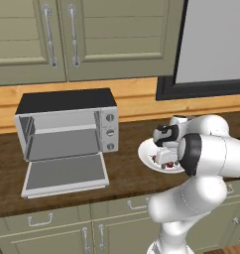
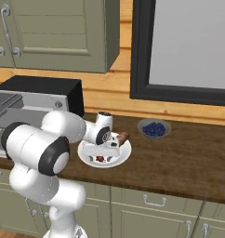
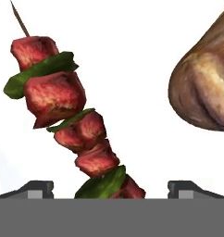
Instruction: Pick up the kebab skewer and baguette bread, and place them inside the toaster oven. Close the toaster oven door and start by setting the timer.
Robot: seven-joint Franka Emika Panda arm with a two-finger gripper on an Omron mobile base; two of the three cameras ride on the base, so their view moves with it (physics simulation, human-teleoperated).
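To the left of the hand (image 1: pixel 165 158), well apart from it, the toaster oven (image 1: pixel 67 126) stands on the surface (image 1: pixel 127 168) with the toaster oven door (image 1: pixel 65 173) dropped flat and the cavity bare. The hand hangs low over a white plate (image 2: pixel 126 151), its fingers (image 3: pixel 37 189) spread wide apart and gripping nothing. Between them in the hand view lies the kebab skewer (image 3: pixel 70 113), running away from the hand at a slant toward its left, red meat chunks alternating with green slices on a thin stick. It looks light, and the stick stiff but slender; the meat is likely slick and lumpy, so closing across a fat middle chunk should hold better than pinching the bare tip. To the hand's right on the same plate sits the baguette bread (image 3: pixel 204 85), near the skewer but not touching, crusty and firm-looking, best taken across its narrow width. Farther right stands a bowl of blueberries (image 2: pixel 154 128)
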